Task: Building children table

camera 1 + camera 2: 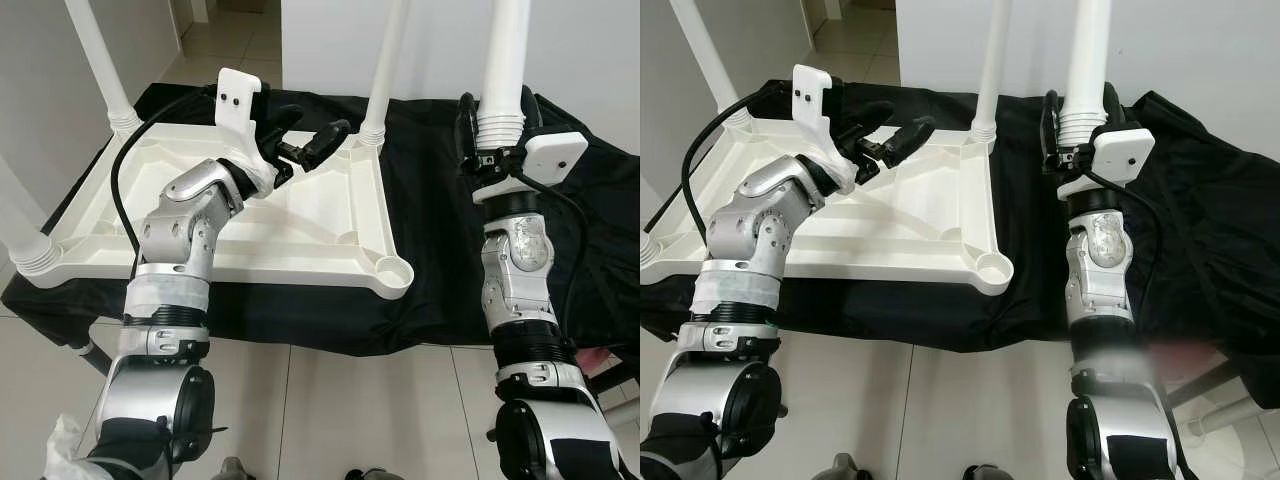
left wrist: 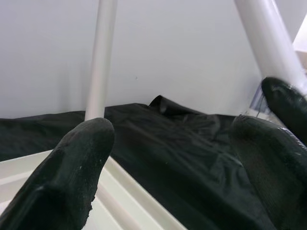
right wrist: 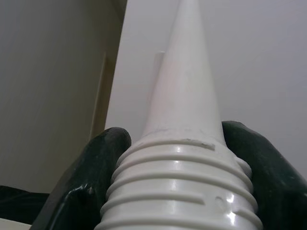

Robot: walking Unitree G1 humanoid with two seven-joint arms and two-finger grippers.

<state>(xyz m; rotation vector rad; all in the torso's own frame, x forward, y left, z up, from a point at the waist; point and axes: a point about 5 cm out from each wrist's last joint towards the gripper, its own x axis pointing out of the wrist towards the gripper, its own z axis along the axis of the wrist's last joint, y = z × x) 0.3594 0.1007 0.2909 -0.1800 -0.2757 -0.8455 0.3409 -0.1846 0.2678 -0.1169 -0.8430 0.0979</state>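
The white tabletop (image 1: 300,215) lies upside down on a black cloth (image 1: 430,200), with three legs already standing in its corner sockets. One socket (image 1: 392,272), at the near corner toward the right arm, is free. Beside the tabletop, over the cloth, the right gripper (image 1: 492,130) holds the fourth leg (image 1: 502,70) upright; the right wrist view shows both fingers (image 3: 91,182) pressing the ribbed end. The left gripper (image 1: 308,135) hangs over the tabletop's far edge, fingers apart, holding nothing.
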